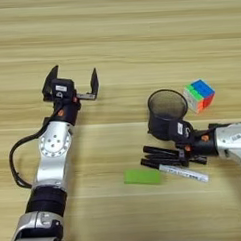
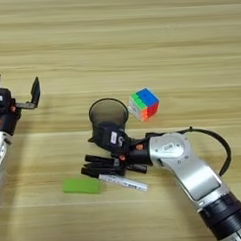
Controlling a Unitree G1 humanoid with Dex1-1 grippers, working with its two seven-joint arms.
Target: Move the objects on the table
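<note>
Right gripper [image 2: 101, 151] is reaching in low between the dark cup [image 2: 108, 118] just behind it and the black marker [image 2: 105, 161] just in front; can't tell its finger state. White marker [image 2: 123, 182] and green block [image 2: 82, 186] are lying nearer, cube [image 2: 143, 104] beyond-right. Left gripper [image 1: 73, 81] is hovering wide open, empty, well left.

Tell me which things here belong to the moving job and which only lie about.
Belonging to the job:
- dark round cup
- puzzle cube
- green block
- white-barrelled marker
- black marker
- right end effector, low between cup and markers
- left end effector, open, apart from everything

Just lying about:
- nothing besides the wooden table itself
</note>
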